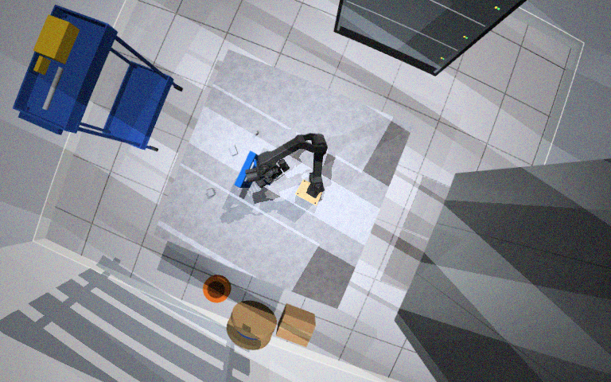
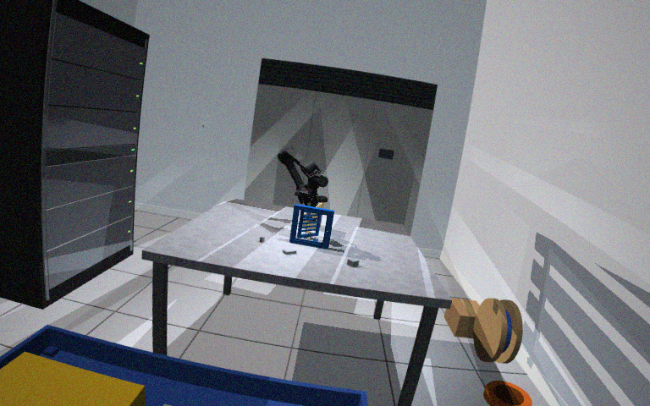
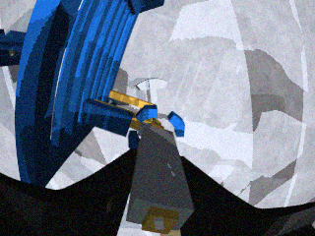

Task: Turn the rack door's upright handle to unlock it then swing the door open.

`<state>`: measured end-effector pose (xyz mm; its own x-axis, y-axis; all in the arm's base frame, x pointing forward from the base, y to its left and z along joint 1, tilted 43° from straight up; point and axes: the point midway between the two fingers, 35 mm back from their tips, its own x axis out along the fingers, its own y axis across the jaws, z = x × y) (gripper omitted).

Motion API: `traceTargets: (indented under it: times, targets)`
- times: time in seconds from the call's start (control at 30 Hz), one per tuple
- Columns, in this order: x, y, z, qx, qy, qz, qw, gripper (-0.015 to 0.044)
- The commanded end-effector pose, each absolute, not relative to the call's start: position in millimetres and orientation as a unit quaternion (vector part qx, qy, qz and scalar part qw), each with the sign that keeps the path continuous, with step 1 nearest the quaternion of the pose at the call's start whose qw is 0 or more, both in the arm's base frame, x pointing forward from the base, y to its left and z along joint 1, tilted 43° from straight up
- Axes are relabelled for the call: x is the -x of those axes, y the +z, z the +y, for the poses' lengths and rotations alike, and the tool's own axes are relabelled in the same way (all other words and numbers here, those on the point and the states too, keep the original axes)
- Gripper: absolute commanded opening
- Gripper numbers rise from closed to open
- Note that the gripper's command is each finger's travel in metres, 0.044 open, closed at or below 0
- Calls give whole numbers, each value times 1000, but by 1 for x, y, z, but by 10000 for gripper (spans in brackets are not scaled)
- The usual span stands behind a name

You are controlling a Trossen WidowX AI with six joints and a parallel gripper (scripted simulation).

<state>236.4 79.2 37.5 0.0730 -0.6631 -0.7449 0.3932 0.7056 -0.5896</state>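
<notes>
The blue rack frame (image 1: 243, 177) (image 2: 327, 231) stands upright on the table. In the exterior view the blue slatted door (image 2: 300, 225) (image 3: 104, 59) is turned out of the frame's plane on the arm's side, part-way open; its exact angle is unclear. The grey upright handle (image 3: 159, 182), with a brass-coloured end, stands off the door's edge beside a blue bracket (image 3: 109, 118) and a yellow piece (image 3: 129, 98). My gripper (image 3: 156, 159) is shut on the handle, with black fingers on both sides of it. The arm hides the fingertips in the top view.
The arm's base sits on a tan plate (image 1: 306, 193). Small grey blocks (image 1: 233, 150) (image 1: 210, 192) (image 2: 289, 251) (image 2: 352, 262) and a tiny dark piece (image 1: 257, 132) (image 2: 261, 239) lie on the table (image 2: 211, 239) on the frame's far side from the arm.
</notes>
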Motion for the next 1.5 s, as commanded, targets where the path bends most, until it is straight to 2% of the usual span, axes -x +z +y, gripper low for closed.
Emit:
traceTargets:
  times: [0.0,1.47]
  targets:
    - [-236,44,71,151,-340,588,718,9]
    - [-254,95,16,361,-149,663,639,9]
